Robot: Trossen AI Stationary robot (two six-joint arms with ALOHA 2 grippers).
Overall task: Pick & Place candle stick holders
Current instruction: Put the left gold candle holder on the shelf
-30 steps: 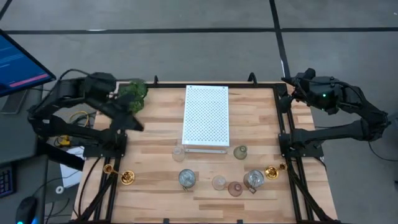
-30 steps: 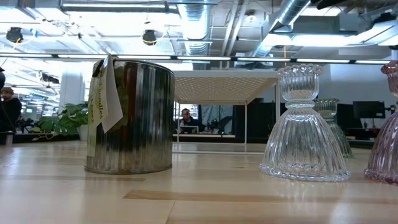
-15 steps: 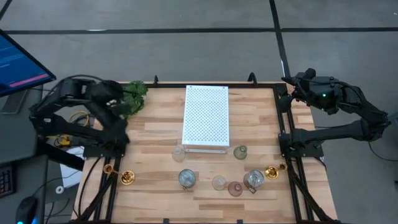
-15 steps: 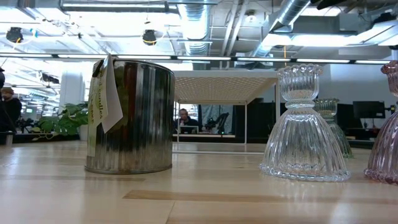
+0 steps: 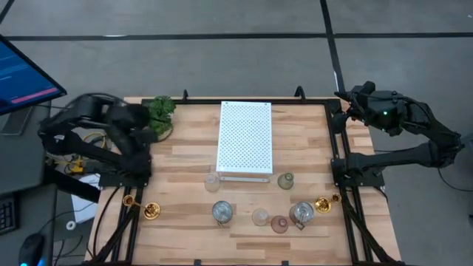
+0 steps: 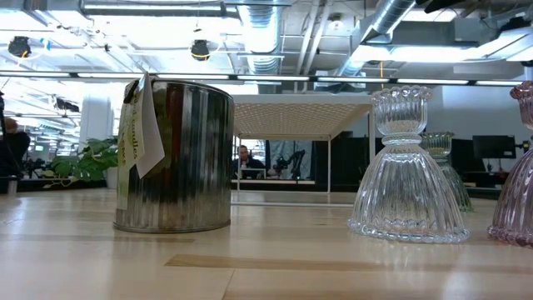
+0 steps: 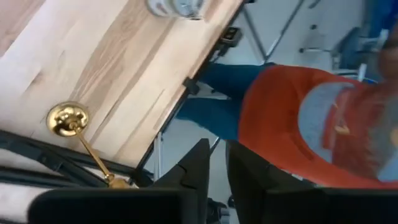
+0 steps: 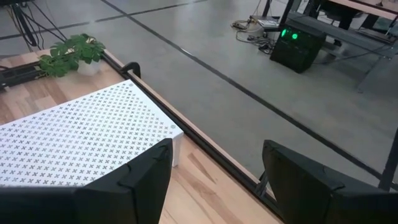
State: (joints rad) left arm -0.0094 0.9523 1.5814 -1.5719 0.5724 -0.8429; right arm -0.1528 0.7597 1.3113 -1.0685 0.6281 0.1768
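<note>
One gold candle stick holder (image 5: 140, 207) seems to lie on its side at the near left, its round base (image 7: 67, 118) on the wood and its stick over the black rail. The other gold holder (image 5: 324, 203) is at the near right. Several small glass cups stand near the front: silvery (image 5: 222, 212), clear (image 5: 260, 216), pinkish (image 5: 279, 224), greenish (image 5: 285, 179). My left gripper (image 5: 138, 151) is shut and empty at the table's left edge, above the wood (image 7: 217, 168). My right gripper (image 5: 346, 97) is open and empty at the far right corner (image 8: 217, 180).
A white dotted board (image 5: 244, 140) stands on legs in the middle far part. A leafy plant (image 5: 158, 111) is at the far left. In the low view a silvery cup with a paper label (image 6: 175, 154) and a ribbed clear cup (image 6: 408, 167) stand close. A person in orange (image 7: 311, 124) is beyond the near edge.
My left arm has drawn back from over the table toward the left edge and folded in; its gripper has turned toward the near edge. The candle stick holders and cups have stayed where they were.
</note>
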